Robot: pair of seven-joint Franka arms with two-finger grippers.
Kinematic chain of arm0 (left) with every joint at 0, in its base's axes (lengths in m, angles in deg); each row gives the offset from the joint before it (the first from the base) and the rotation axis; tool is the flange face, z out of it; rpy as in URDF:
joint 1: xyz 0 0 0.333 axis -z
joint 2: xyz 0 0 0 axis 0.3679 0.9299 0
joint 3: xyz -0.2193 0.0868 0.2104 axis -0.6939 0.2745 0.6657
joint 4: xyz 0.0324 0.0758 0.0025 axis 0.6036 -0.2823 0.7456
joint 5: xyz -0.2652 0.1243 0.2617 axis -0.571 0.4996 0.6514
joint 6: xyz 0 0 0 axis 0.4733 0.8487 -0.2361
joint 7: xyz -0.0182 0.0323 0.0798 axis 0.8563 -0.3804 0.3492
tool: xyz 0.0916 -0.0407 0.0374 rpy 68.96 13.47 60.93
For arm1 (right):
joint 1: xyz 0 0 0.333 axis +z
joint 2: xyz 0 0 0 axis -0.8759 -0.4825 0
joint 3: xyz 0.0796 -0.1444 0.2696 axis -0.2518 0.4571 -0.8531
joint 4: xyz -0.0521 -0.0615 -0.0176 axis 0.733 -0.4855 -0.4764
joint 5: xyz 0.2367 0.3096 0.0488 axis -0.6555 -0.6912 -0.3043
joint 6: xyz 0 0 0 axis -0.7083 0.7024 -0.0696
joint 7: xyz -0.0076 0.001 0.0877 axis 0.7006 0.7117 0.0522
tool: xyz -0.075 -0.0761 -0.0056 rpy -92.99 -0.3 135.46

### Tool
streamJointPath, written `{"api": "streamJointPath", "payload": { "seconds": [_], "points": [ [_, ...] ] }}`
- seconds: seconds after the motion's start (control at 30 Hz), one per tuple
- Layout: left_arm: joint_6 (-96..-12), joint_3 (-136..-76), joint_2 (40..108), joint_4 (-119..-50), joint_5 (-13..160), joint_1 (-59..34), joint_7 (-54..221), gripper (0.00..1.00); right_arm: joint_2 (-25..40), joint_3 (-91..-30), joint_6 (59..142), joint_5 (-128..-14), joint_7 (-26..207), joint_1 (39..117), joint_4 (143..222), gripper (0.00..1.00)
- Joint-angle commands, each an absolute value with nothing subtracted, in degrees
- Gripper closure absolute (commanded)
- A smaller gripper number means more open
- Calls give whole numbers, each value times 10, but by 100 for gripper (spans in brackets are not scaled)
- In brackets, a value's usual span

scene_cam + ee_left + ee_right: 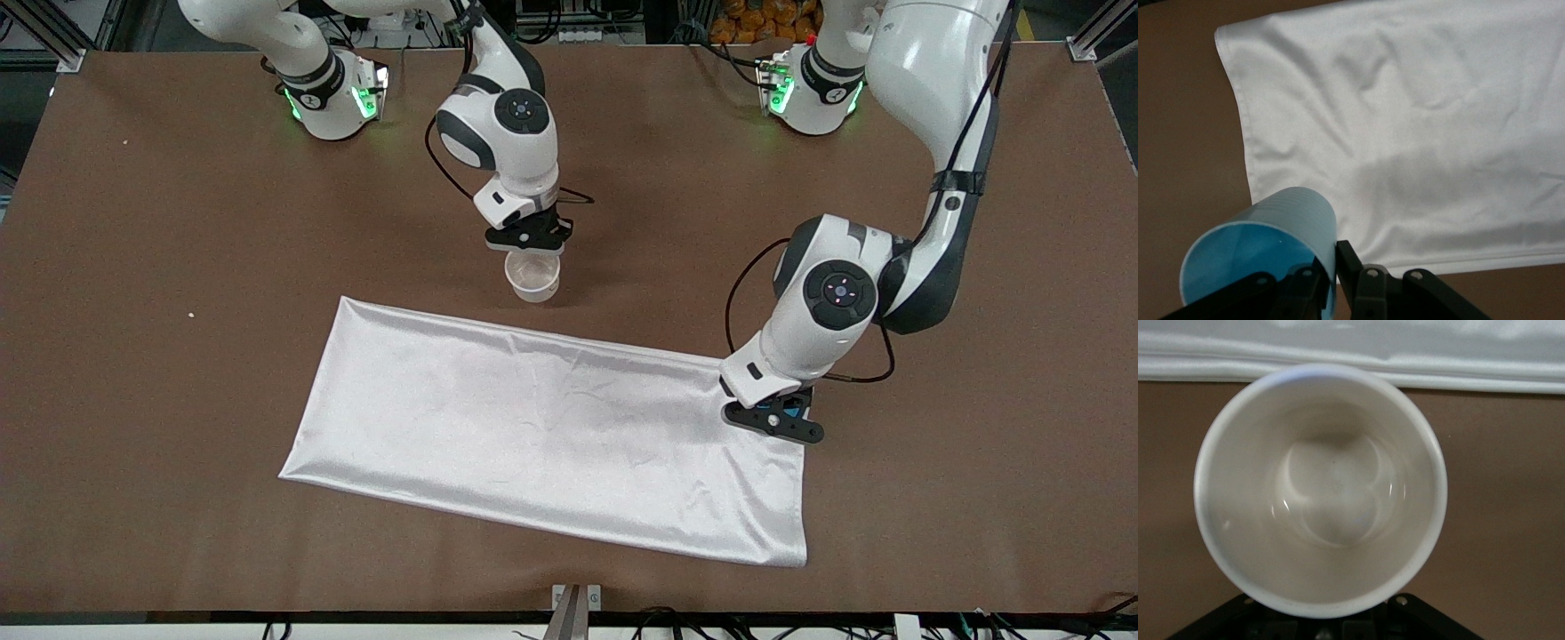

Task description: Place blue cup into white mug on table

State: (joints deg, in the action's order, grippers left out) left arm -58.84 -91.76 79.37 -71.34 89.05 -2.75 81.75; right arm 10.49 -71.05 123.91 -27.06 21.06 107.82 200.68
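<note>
My right gripper (531,242) reaches down over the white mug (533,277), which is held above the brown table (178,267) just farther from the front camera than the white cloth. In the right wrist view the mug (1321,487) fills the frame, empty inside. The gripper (1328,623) is shut against its side, and the handle is hidden. My left gripper (782,418) hangs over the cloth's edge at the left arm's end. It is shut on the wall of the blue cup (1271,233), one finger (1350,263) outside and one inside. Only a sliver of the blue cup (803,403) shows in the front view.
A shiny white cloth (551,427) lies spread across the middle of the table, nearer the front camera than the mug. Bare brown tabletop surrounds it on all sides. The two arm bases stand along the table's edge farthest from the front camera.
</note>
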Motion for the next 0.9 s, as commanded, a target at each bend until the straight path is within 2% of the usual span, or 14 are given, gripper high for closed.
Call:
{"api": "streamJointPath", "payload": {
  "seconds": [0.0,0.6,0.87],
  "points": [
    [-530,-921,745,-731,892,-30,800,100,113,-707,1240,-261,166,1102,2018,100],
    [-366,-927,604,-747,864,-32,774,100,92,-706,1249,-235,121,1128,2028,100],
    [-356,-928,559,-782,858,-32,773,100,76,-706,1262,-198,80,1132,2028,100]
  ]
}}
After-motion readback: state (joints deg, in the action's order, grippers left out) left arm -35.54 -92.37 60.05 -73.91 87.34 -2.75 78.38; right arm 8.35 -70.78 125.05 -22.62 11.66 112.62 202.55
